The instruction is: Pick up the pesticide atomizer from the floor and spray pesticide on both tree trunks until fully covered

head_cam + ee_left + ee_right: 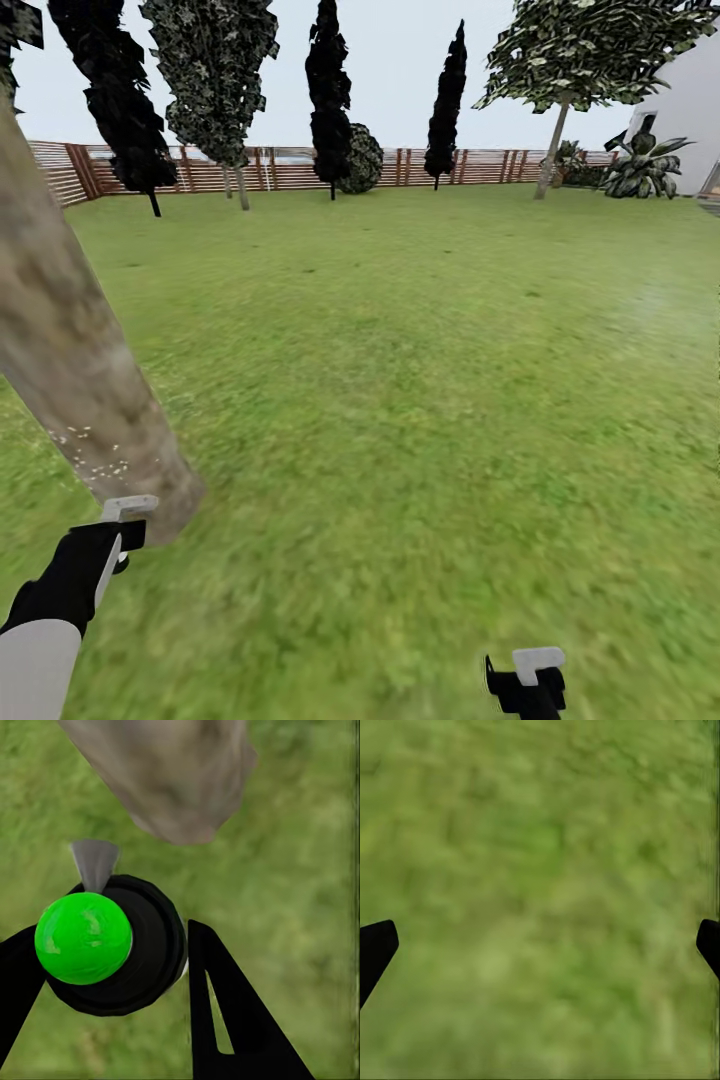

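Left gripper (112,967) clamps the atomizer (105,941), trunk (169,776) just ahead of its nozzle; right gripper (540,945) hangs released over lawn (540,832). Best sweep spray slowly upward, keeping the nozzle aimed squarely

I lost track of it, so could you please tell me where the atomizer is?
The atomizer sits in the left gripper, low at the head view's left, nozzle toward the trunk base.

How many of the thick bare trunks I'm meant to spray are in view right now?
1: the tree trunk leans at the head view's left, just beyond the left gripper holding the atomizer. The second may be out of frame.
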